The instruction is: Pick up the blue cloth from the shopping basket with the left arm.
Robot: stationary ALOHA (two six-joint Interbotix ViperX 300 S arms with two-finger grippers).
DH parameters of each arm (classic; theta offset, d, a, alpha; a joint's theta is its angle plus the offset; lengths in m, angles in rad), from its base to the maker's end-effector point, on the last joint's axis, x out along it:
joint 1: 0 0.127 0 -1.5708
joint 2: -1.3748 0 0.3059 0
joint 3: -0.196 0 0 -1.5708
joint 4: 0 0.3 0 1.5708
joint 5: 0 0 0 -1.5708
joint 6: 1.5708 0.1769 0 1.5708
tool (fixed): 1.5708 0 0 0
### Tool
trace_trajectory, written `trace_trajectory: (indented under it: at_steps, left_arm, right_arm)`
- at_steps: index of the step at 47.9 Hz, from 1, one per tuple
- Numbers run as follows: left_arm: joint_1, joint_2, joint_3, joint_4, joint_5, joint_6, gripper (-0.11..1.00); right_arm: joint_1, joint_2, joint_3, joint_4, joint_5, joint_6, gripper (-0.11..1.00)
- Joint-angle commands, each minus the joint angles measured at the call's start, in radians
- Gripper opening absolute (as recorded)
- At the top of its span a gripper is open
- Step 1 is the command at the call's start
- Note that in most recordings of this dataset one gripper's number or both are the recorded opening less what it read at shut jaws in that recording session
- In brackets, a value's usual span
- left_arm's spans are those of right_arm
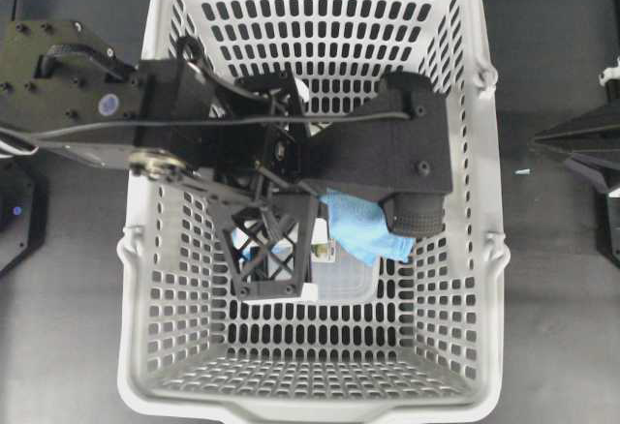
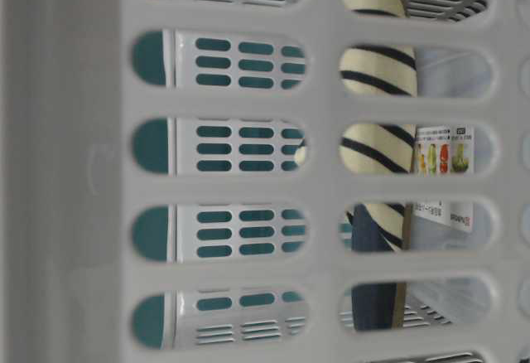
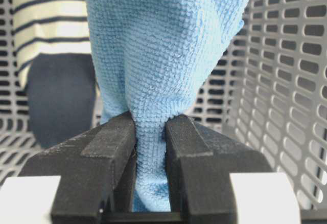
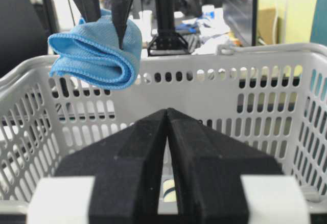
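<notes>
The blue cloth (image 1: pixel 363 230) hangs bunched from my left gripper (image 1: pixel 320 223), which reaches in over the grey shopping basket (image 1: pixel 492 172). In the left wrist view the two black jaws are shut on a narrow neck of the cloth (image 3: pixel 163 55), with the left gripper (image 3: pixel 150 127) pinching it. From the right wrist view the cloth (image 4: pixel 97 55) hangs folded at about the height of the basket's far rim (image 4: pixel 230 60). My right gripper (image 4: pixel 167 111) is shut and empty, outside the basket at its right side (image 1: pixel 542 138).
A navy-and-cream striped slipper (image 3: pixel 51 24) lies in the basket and also shows in the table-level view (image 2: pixel 377 73). A clear container with a printed label (image 1: pixel 339 269) lies on the basket floor below the cloth. Slotted basket walls (image 3: pixel 286 106) surround the left gripper.
</notes>
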Motion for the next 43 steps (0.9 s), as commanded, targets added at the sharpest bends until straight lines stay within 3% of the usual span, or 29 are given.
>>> trace_trajectory:
  at_steps: [1, 43]
  left_arm:
    - [-0.002, -0.017, -0.023, 0.003, -0.003, 0.0, 0.13]
    - [0.002, -0.012, 0.026, 0.002, -0.003, -0.003, 0.13]
  right_arm:
    - [0.002, 0.005, -0.012, 0.003, -0.011, 0.002, 0.0]
    - [0.011, -0.003, -0.012, 0.002, -0.015, 0.002, 0.0]
